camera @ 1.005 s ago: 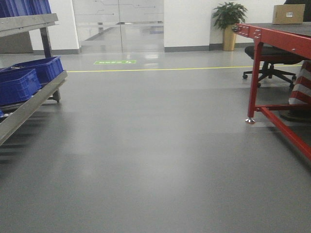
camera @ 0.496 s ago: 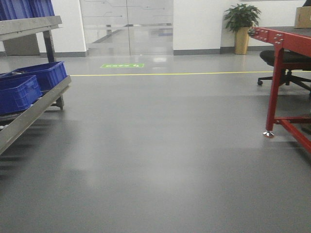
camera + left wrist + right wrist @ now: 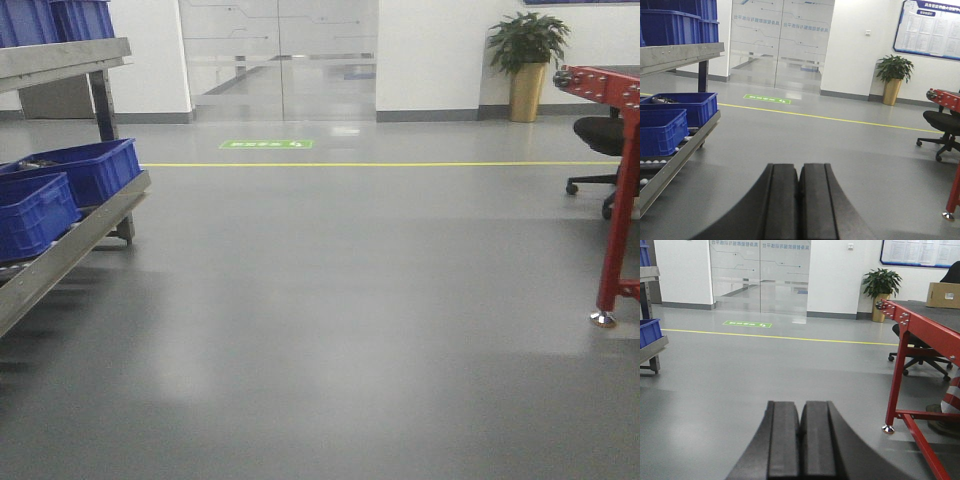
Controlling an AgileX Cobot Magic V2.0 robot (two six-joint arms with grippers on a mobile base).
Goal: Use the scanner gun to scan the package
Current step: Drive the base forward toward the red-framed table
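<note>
The package [image 3: 943, 295], a tan cardboard box with a small white label, sits far off on the red table [image 3: 920, 322] at the upper right of the right wrist view. It shows in no other view. The scanner gun is out of view. My left gripper [image 3: 798, 167] is shut with nothing between its black pads, held out over bare grey floor. My right gripper [image 3: 800, 405] is shut and empty as well, also over the floor, left of the red table's leg.
A metal rack [image 3: 75, 245] with blue crates [image 3: 40, 205] lines the left side. The red table's leg [image 3: 620, 215] stands at the right, with an office chair [image 3: 600, 135] behind it. A potted plant [image 3: 528, 60] and glass doors [image 3: 280, 55] are at the far wall.
The front view has swung left. The red table slid toward the right edge, the box on it left the frame, and the rack with crates shows more.
</note>
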